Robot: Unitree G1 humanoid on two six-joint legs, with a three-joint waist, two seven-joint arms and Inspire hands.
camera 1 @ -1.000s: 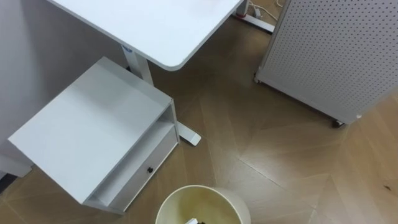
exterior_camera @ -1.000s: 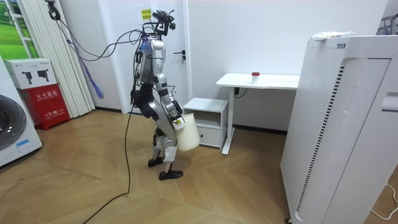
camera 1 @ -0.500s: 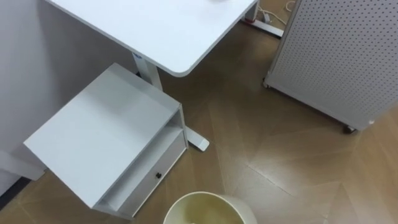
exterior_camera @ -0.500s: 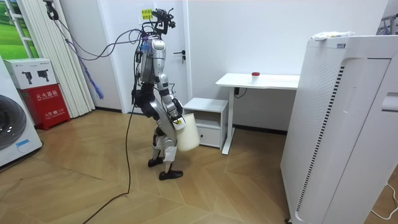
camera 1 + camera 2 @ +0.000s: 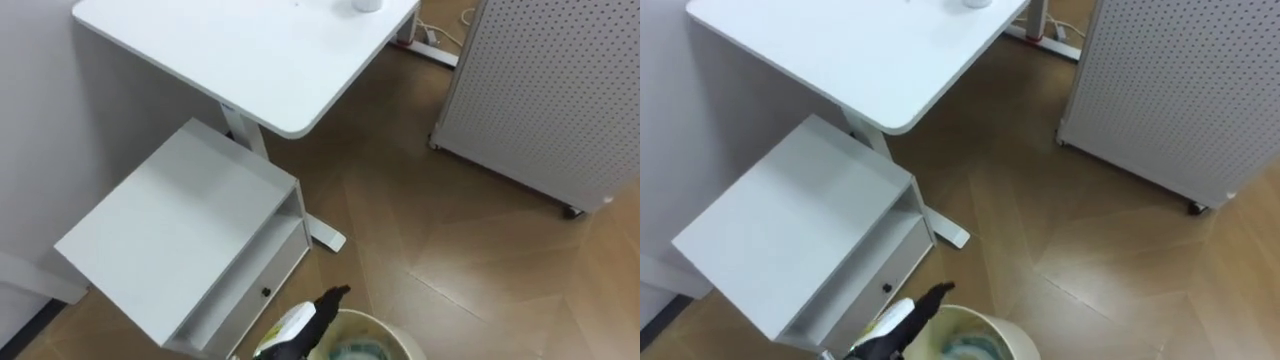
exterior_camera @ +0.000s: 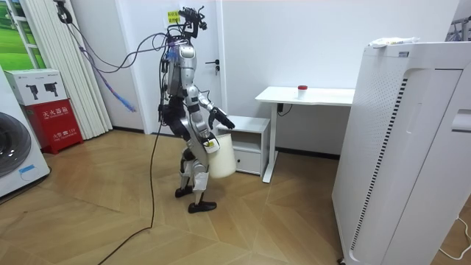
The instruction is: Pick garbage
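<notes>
From my station I see the robot standing on the wooden floor (image 5: 470,250) in front of a low white cabinet (image 5: 170,240) that sits beside and partly under a white desk (image 5: 250,50). A small object (image 6: 302,90) stands on the desk's far end. To the robot's right is a white perforated panel (image 5: 540,90) on castors.

The cream bin (image 5: 385,322) hangs close against the robot's front, its rim at the bottom of the eye views. Something pale (image 5: 350,350) lies inside it. That is all the garbage I can make out, and too little of it shows to say what it is.

The left hand (image 5: 325,303) comes in from the lower left and reaches across the bin's near rim. Its dark fingers are stretched out, with nothing between them (as far as I can read it). In the room view this arm is raised forward above the bin.

The right hand (image 6: 209,142) sits at the bin's rim in the room view. It grips the bin there.
</notes>
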